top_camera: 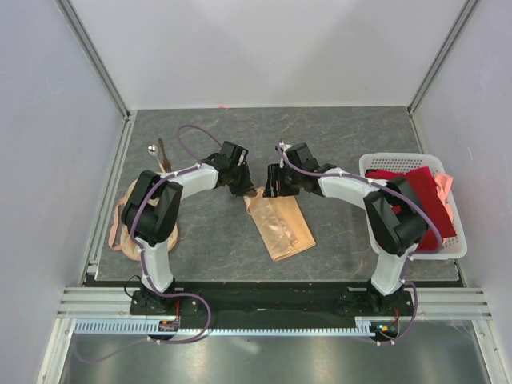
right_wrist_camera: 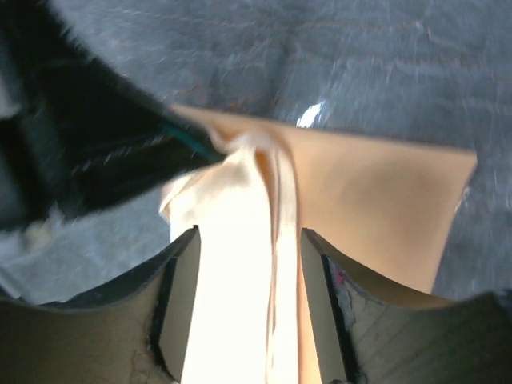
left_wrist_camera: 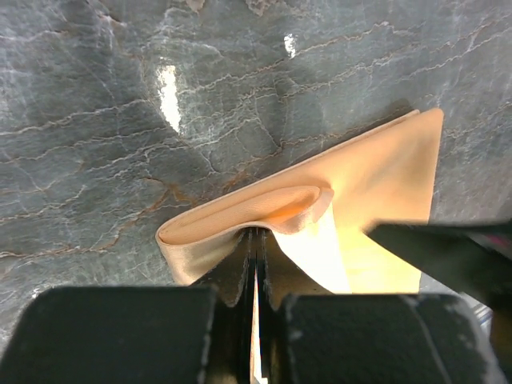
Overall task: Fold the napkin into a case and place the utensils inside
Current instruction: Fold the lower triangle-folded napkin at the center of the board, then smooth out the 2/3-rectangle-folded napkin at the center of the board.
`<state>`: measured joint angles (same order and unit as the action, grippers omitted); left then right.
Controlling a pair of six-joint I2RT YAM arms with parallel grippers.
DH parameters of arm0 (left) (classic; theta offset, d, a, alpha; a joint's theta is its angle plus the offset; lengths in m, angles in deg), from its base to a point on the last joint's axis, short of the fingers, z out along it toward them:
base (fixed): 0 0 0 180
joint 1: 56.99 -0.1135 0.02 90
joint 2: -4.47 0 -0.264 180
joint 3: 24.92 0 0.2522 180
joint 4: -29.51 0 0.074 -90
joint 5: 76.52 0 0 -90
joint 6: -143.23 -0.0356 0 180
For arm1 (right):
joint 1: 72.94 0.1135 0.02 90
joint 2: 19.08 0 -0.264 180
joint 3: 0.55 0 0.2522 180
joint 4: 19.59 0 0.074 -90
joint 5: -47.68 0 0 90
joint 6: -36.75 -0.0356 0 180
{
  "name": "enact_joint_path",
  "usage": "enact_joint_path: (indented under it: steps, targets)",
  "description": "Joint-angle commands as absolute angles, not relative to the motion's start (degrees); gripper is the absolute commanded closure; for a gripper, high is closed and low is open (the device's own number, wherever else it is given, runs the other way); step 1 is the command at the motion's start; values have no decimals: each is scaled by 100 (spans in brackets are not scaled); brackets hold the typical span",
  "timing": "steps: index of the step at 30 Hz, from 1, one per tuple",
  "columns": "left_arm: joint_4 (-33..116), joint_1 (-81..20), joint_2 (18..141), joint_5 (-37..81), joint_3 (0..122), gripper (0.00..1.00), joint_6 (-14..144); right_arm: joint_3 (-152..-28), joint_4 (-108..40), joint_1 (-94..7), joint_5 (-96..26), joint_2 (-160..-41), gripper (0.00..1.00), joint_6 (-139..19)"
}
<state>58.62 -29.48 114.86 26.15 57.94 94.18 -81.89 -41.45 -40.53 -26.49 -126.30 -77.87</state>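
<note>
Looking down from above and finding the napkin [top_camera: 282, 228] lying as a folded oblong near the middle of the table [top_camera: 336, 132], slanting away from the arms. Seeing the left gripper [top_camera: 242, 189] and the right gripper [top_camera: 266, 190] meeting close together at its far end. Noting the spoon [top_camera: 152, 150] and the brown stick [top_camera: 162, 152] lying side by side at the far left, well apart from the napkin. Noting also a round cream cloth [top_camera: 120, 228] beneath the left arm, and a white basket [top_camera: 376, 160] at the right edge holding a dark red cloth [top_camera: 420, 204]. Turning to the left wrist view: seeing the left gripper [left_wrist_camera: 256, 240] pressed together on a raised fold of the napkin [left_wrist_camera: 384, 168], pinching it at the far edge, with the right gripper's black finger [left_wrist_camera: 448, 252] reaching in from the right. Turning to the right wrist view, somewhat blurred: seeing the right gripper [right_wrist_camera: 248, 264] with jaws standing apart and a bright, bunched strip of the napkin [right_wrist_camera: 376, 200] running up between them; not being able to tell whether the pads are touching the cloth.
</note>
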Motion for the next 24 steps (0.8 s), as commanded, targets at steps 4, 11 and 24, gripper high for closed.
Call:
enact_joint_path:
  steps: [4, 11, 24]
  targets:
    - [5671, -2834, 10775, 2807, 5740, 91, 9533, -7163, -4469, -4077, -2422, -11297, 35, -7751]
    - [5689, -2377, 9949, 2737, 4906, 76, 9506, -6372, -4601, -4059, -2387, -10636, 35, -7760]
    - [5953, -2675, 10422, 2569, 5536, 82, 9348, -5756, -4478, -3971, -2255, -10399, 40, -7891]
